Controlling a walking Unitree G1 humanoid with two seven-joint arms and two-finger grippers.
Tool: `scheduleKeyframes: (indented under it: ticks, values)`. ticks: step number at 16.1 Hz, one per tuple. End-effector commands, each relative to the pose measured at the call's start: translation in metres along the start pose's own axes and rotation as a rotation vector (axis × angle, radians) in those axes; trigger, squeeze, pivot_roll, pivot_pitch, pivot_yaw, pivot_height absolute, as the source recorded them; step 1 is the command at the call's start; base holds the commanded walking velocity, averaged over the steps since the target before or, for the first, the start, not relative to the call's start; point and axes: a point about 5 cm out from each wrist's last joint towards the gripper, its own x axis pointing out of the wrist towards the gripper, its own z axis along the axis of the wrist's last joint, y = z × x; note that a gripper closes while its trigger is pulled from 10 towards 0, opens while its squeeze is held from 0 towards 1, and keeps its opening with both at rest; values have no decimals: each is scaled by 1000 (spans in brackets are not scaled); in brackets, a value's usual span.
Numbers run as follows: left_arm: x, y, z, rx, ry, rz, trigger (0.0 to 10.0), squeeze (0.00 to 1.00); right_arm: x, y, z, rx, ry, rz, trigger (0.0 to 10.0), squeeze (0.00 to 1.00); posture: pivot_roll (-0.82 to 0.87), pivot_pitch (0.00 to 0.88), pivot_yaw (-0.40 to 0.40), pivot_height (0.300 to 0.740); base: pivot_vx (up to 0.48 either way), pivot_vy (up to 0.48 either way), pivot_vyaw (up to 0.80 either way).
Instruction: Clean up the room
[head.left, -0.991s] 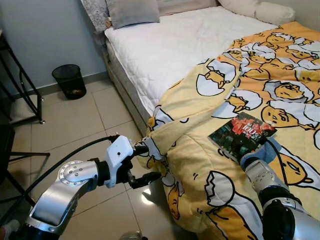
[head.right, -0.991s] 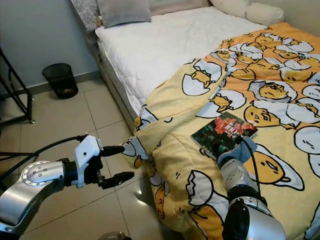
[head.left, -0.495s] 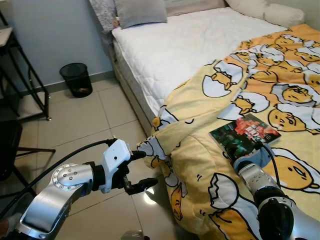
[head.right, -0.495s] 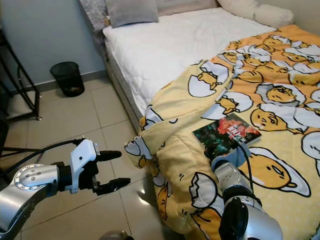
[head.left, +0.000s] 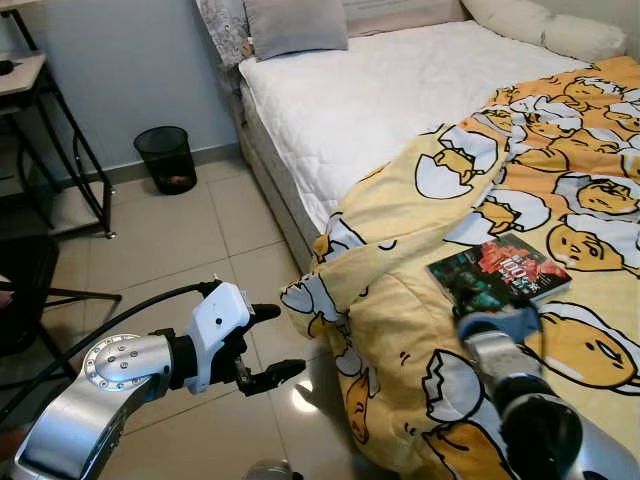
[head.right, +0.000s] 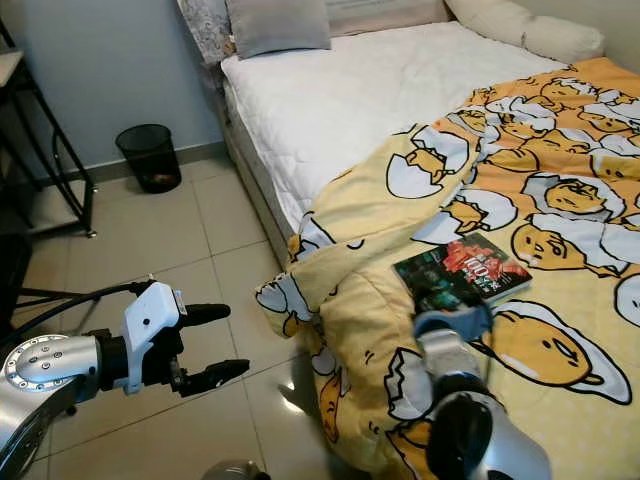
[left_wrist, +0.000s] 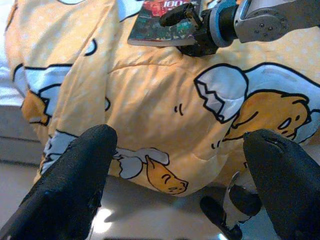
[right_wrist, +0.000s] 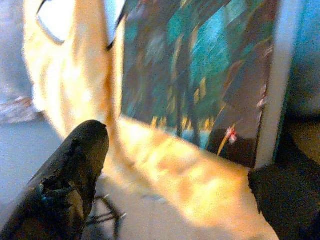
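A dark book (head.left: 497, 273) with a red and green cover lies flat on the yellow egg-print blanket (head.left: 400, 330), which spills off the bed to the floor. My right gripper (left_wrist: 182, 30) is open at the book's near edge, fingers (right_wrist: 75, 165) spread either side of the cover (right_wrist: 200, 75), nothing held. My left gripper (head.left: 283, 340) is open and empty, high over the tiled floor, just left of the blanket's hanging corner (head.left: 305, 300). Seen along the left wrist, its fingers (left_wrist: 75, 180) frame the hanging blanket (left_wrist: 150, 100).
White mattress (head.left: 360, 90) with a grey pillow (head.left: 295, 22) at the head. A black mesh bin (head.left: 166, 158) stands by the wall. A black metal rack (head.left: 70, 160) and a dark chair (head.left: 20, 290) stand at the left. Tiled floor (head.left: 210, 240) lies between them and the bed.
The whole view has shifted, so the camera moved. My left gripper has drawn slightly back from the blanket's corner. The right gripper stays at the book's near edge.
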Motion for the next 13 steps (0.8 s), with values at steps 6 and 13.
scheduleKeyframes:
  ticks: [6, 13]
  values:
    - [-2, 11, -16, -11, 19, 31, 10000, 976, 3, 12, 5, 58, -55, 18, 0, 0, 390, 0, 54, 740, 0, 0, 0]
    - [2, 28, -55, -27, 46, 51, 10000, 984, -1, -4, 18, 89, -141, -67, 0, 0, 381, 0, 55, 740, 0, 0, 0]
